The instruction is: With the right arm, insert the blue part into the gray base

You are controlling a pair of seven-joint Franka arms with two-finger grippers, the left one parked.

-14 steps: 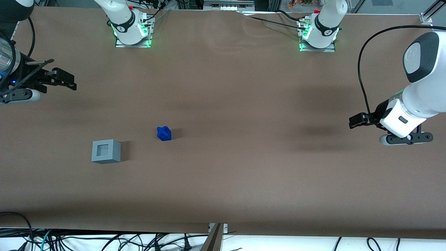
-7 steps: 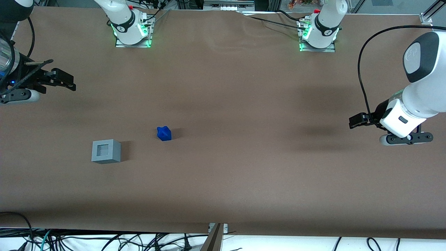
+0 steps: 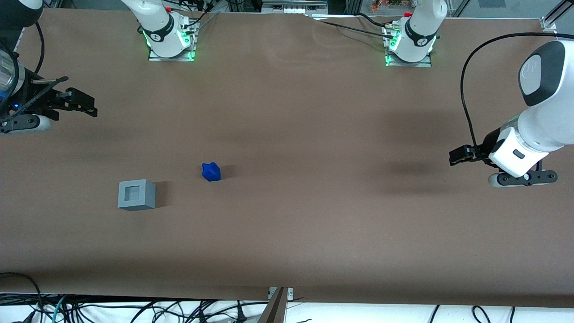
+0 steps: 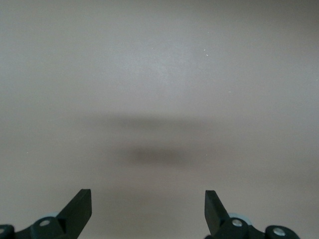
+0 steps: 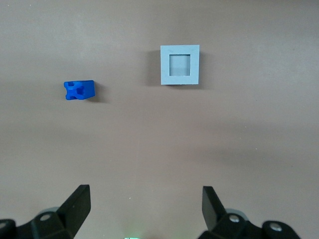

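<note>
The right arm (image 3: 9,80) sits at its own end of the counter (image 3: 314,134), and its tool (image 3: 92,107) hangs above the brown surface with nothing in it, its two fingers (image 5: 77,201) standing well apart in the right wrist view. Next along comes the gray base (image 3: 136,194), upright on the counter with its square recess facing up and nothing in it. A little farther along, and slightly farther from the front camera, lies the blue part (image 3: 211,172), resting free on the counter, apart from the base and well apart from the tool. By the look of it the task is at its very start: the approach to the pickup is the step in hand, with nothing grasped yet. The next move, I judge, calls for carrying the tool across and over the blue part, turning the fingers to straddle its flatter sides instead of the knobby top, then lowering before closing. Counted: one blue part, one gray base, one working tool with two fingers.
</note>
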